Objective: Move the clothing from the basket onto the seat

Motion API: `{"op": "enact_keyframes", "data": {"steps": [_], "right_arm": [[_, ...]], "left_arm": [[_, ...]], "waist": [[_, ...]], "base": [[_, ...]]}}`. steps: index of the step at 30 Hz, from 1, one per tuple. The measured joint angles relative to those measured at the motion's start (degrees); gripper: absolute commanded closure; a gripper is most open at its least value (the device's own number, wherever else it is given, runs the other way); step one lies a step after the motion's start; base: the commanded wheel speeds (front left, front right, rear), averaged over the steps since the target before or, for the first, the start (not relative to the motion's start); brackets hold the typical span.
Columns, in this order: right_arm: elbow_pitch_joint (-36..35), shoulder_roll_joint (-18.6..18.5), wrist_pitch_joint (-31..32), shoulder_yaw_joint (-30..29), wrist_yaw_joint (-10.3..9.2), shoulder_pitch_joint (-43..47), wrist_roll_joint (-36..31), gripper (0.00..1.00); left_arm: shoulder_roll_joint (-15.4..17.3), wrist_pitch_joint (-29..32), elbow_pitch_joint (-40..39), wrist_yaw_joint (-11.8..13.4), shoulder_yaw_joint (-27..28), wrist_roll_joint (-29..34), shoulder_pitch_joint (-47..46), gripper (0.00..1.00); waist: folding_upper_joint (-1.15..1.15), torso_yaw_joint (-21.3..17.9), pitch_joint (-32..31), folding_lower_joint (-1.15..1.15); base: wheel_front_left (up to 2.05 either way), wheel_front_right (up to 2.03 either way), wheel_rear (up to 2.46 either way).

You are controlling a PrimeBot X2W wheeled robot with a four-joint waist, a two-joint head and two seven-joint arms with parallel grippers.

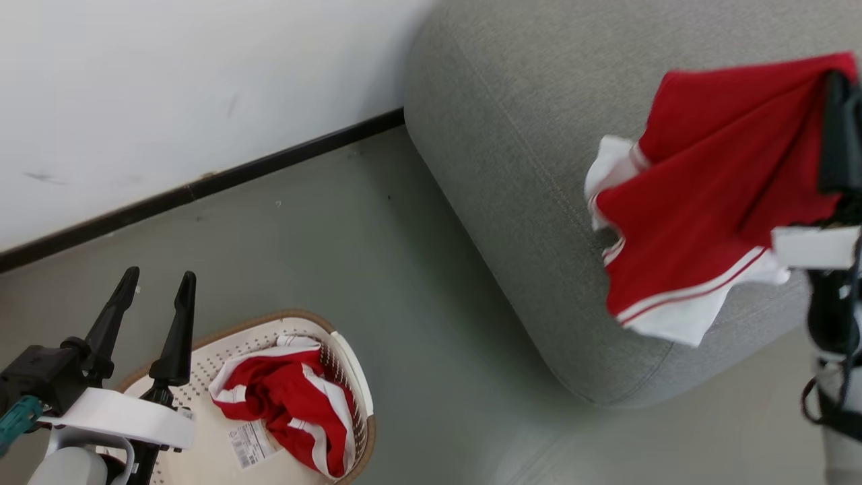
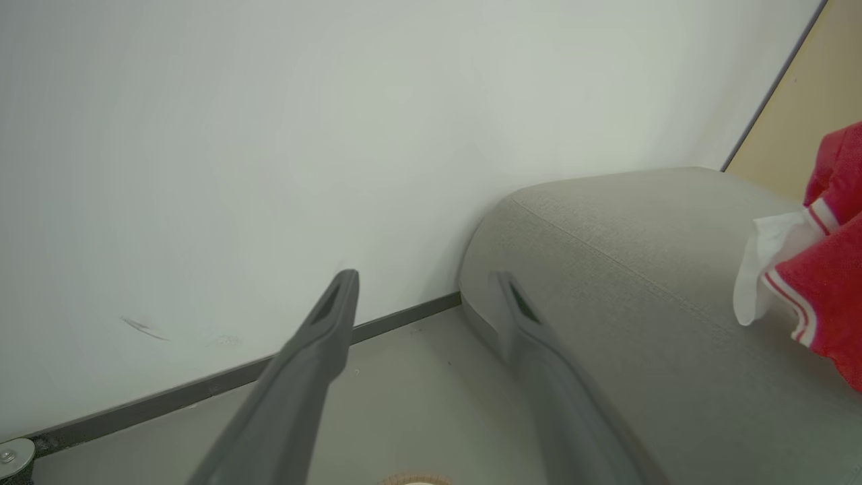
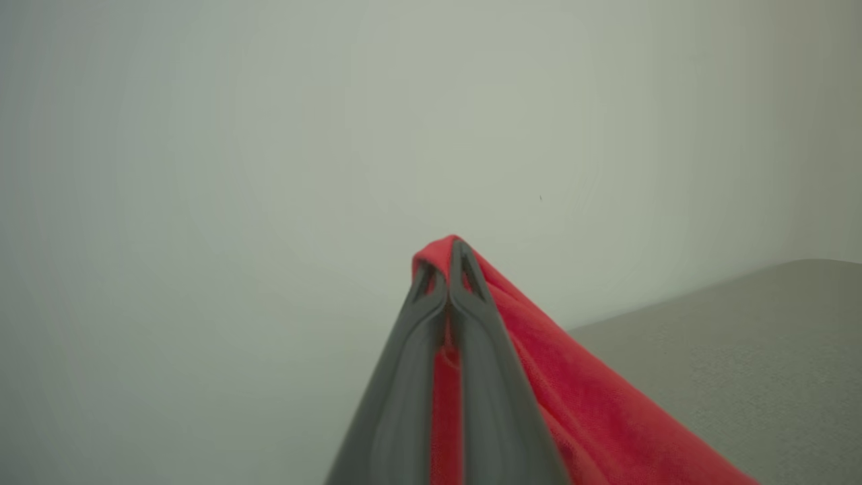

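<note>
A red garment with white striped trim (image 1: 700, 195) hangs over the grey seat (image 1: 525, 148), pinched at its top edge by my right gripper (image 1: 838, 101). In the right wrist view that gripper (image 3: 446, 259) is shut on a fold of the red cloth (image 3: 572, 397). A second red and white garment (image 1: 289, 404) lies crumpled in the cream basket (image 1: 357, 377) on the floor at the lower left. My left gripper (image 1: 158, 279) stands open above the basket's left side, holding nothing. The left wrist view has its fingers (image 2: 337, 316) spread, with the seat (image 2: 640, 283) and the hanging garment (image 2: 821, 269) beyond.
A white wall (image 1: 168, 87) with a dark skirting strip (image 1: 202, 182) runs behind the basket and meets the seat's end. Grey floor (image 1: 404, 283) lies between basket and seat. A printed label (image 1: 252, 444) lies inside the basket.
</note>
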Motion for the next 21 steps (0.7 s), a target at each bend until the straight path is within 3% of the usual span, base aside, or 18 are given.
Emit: {"op": "enact_keyframes", "data": {"steps": [21], "right_arm": [[7.06,-11.55,5.48,-9.59,0.00,-23.66,-0.92,1.00]], "left_arm": [[4.65,3.65,-5.72,0.51,1.44,0.19,0.81,0.00]], "waist": [[0.00,3.62,10.63,0.00]], "base": [[0.00,0.00,0.00]]}}
